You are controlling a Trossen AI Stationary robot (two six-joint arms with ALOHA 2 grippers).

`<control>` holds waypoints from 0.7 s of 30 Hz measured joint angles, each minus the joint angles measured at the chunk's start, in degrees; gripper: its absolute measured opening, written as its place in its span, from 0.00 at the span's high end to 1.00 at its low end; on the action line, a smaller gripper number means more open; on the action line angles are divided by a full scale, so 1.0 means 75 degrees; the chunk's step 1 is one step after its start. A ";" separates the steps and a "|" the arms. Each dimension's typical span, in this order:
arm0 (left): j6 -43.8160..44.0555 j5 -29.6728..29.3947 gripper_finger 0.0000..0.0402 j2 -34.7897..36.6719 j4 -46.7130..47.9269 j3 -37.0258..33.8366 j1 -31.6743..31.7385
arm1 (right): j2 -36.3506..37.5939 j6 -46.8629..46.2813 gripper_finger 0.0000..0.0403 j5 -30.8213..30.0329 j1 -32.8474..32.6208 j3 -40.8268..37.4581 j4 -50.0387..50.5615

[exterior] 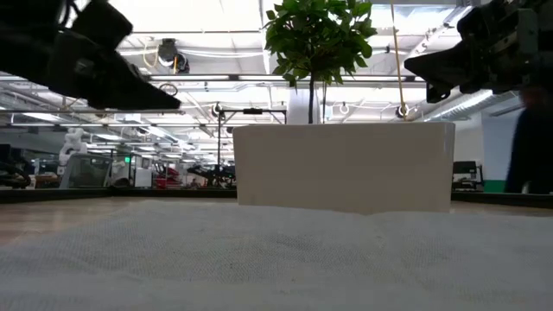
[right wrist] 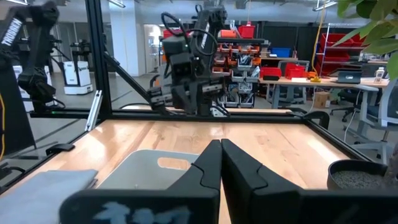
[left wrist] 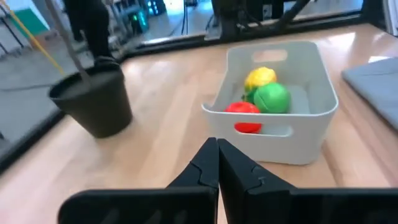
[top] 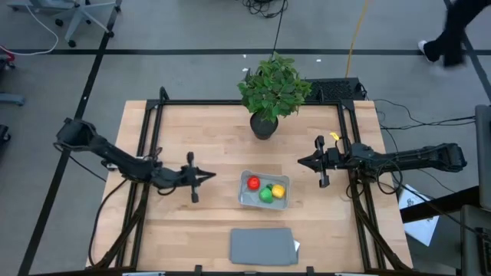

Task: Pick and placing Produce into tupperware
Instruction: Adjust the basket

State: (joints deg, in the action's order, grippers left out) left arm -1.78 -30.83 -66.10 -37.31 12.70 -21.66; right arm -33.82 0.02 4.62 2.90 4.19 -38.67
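Wooden desk (top: 192, 230) as you see it from above: the tupperware (top: 247, 198) sits near the centre, holding the red piece (top: 253, 182), the green piece (top: 265, 194) and the yellow piece (top: 278, 189) (the last two touching). Your left gripper (top: 205, 176) hangs left of it, fingers closed on nothing; your right gripper (top: 304, 162) hangs to its right, likewise closed and empty. A potted plant (top: 272, 88) stands behind.

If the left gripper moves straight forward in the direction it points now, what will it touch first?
Probably the tupperware: the left gripper, fingers shut, points at its near wall, behind which the produce lies. Its height is unclear; it might pass over.
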 joint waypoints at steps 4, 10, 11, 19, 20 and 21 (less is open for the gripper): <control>0.0321 0.0367 1.00 -0.1060 -0.0043 0.0473 0.0165 | -0.0009 0.0001 1.00 -0.0003 0.0000 0.0000 0.0046; 0.0311 0.0676 1.00 -0.2369 -0.0045 0.1380 0.0358 | -0.0017 0.0001 1.00 -0.0006 0.0000 0.0000 0.0049; 0.0316 0.0761 1.00 -0.2535 -0.0046 0.1513 0.0395 | -0.0017 0.0001 1.00 -0.0006 0.0000 0.0000 0.0049; 0.0458 0.0897 1.00 -0.3517 -0.0036 0.2047 0.0673 | -0.0017 0.0001 1.00 -0.0006 0.0000 0.0000 0.0050; 0.0529 0.1000 1.00 -0.3575 -0.0041 0.2076 0.0720 | -0.0017 0.0001 1.00 -0.0006 0.0000 0.0000 0.0050; 0.0592 0.1068 1.00 -0.3635 -0.0039 0.2097 0.0765 | -0.0017 0.0001 1.00 -0.0004 0.0000 0.0000 0.0052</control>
State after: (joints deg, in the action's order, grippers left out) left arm 2.66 -22.82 -93.36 -37.60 28.42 -15.92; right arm -33.95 0.03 4.59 2.90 4.19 -38.28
